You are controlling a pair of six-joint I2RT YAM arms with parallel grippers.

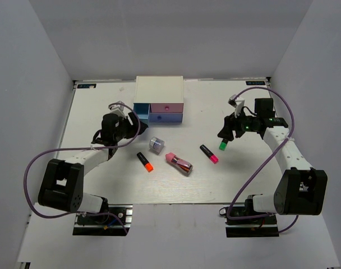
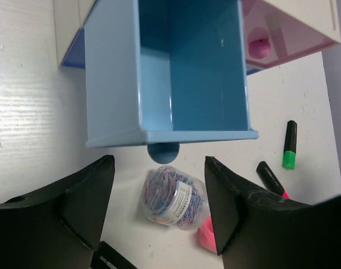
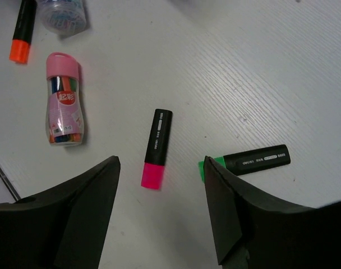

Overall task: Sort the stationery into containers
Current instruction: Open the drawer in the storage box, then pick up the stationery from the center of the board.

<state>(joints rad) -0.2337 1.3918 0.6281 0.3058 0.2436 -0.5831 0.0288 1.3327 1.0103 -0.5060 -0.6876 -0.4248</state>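
The white cabinet (image 1: 159, 88) stands at the back; its light blue drawer (image 2: 190, 73) is pulled out and holds nothing, beside the pink drawer (image 2: 282, 28) and the darker blue drawer (image 1: 165, 117). My left gripper (image 2: 159, 182) is open just in front of the light blue drawer's knob (image 2: 163, 152), above the clear-purple round jar of clips (image 2: 173, 196). My right gripper (image 3: 161, 171) hangs open over the magenta marker (image 3: 158, 147), with the green marker (image 3: 254, 161) beside its right finger. The orange marker (image 1: 144, 162) and the pink-capped tube (image 1: 179, 162) lie mid-table.
Grey walls close in the table (image 1: 92, 185) on three sides. The stationery lies in a loose row between the two arms. A purple cable (image 1: 271, 162) loops off each arm near the table's side edges.
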